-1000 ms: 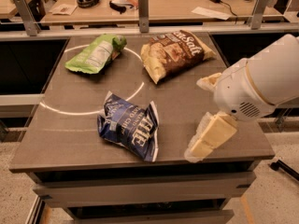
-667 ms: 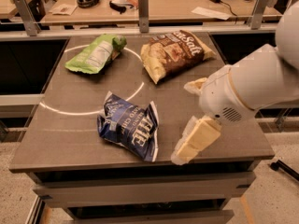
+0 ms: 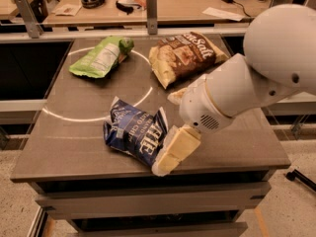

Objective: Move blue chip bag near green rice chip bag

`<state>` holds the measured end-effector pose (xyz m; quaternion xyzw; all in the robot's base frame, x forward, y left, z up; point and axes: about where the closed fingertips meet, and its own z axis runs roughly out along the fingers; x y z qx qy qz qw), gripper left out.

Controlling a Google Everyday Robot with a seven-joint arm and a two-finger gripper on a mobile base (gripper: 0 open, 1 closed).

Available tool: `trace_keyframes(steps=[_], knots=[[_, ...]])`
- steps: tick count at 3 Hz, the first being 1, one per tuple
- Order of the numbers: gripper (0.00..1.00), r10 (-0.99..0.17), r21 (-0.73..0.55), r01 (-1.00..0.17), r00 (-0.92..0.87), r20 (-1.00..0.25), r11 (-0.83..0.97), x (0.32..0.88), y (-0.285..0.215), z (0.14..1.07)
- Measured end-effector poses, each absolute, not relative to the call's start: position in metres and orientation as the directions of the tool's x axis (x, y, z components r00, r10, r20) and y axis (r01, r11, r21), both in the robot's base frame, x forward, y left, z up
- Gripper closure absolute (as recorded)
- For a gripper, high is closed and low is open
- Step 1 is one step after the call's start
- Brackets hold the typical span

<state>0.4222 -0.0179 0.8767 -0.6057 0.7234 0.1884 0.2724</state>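
Gripper (image 3: 166,132) sat at the lower centre of the frame with its jaws spread wide and nothing held. One cream jaw lay low at the right edge of the blue chip bag (image 3: 131,135), and the other showed higher up beside the white arm (image 3: 247,90). The bag lay crumpled on the table (image 3: 74,132), just left of the gripper and near the front edge. The green rice chip bag (image 3: 98,58) lay well apart in the upper left of the frame, and the cream-and-brown bag (image 3: 185,58) was at upper centre. The step in hand looked like the grasp. It would go best if the jaws straddled a raised fold at the bag's right edge and closed firmly, since slick foil could slide out of a shallow pinch. The bag should probably be lifted clear of the table before the carry, because dragging could snag it or push it off the front edge. The carry should then run toward the upper left, passing below and left of the cream-and-brown bag. It should end just beside the green bag without shoving it.
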Motion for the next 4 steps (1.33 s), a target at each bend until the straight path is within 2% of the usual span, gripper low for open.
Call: trace_keyframes(steps=[2,3,4], knots=[[0.0,-0.766,-0.015,-0.988,-0.107,-0.634,0.151,0.428,0.025,0.856],[0.17,-0.763,-0.017,-0.992,-0.083,-0.641,0.122,0.432,0.036,0.848],[0.4,-0.759,-0.03,-0.996,-0.047,-0.65,0.087,0.431,0.04,0.846]])
